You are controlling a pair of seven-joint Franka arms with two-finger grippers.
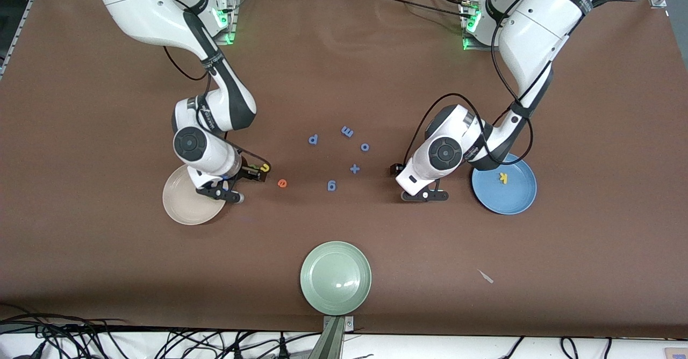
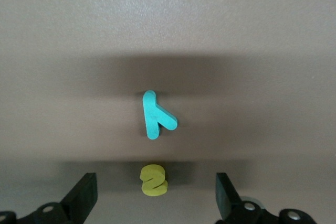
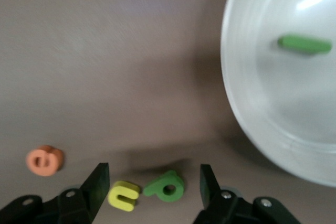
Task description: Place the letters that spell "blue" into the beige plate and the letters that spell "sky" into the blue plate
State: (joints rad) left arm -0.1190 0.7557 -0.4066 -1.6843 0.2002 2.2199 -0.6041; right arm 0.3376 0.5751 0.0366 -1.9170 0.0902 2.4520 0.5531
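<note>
The right end effector [image 3: 152,190] hung low over the table [image 1: 344,69] just beside the beige plate [image 1: 180,206], at the right arm's end. Its fingers [image 3: 100,184] stood apart and held nothing; between them on the table lay the yellow u [image 3: 124,195] and the green b [image 3: 166,186], side by side and just touching. The orange e [image 1: 281,183] lay near them, toward the middle of the table. In the beige plate lay the green l [image 3: 304,44], clear of the rim.

The left end effector [image 2: 155,198] hung low over the table beside the blue plate [image 1: 510,198], on that plate's side toward the middle of the table. Its fingers [image 2: 84,195] were wide apart and empty. The yellow s [image 2: 153,180] lay on the table between them, and the teal y [image 2: 156,115] lay just past it, close but apart. The yellow k [image 1: 503,177] lay in the blue plate.

Five blue pieces [image 1: 344,155] lay scattered at the middle of the table, between the two arms. A pale green plate [image 1: 335,277] sat nearer the front camera than all of these, well apart from the other plates. A small pale scrap [image 1: 485,276] lay on the table, nearer the camera than the blue plate.
</note>
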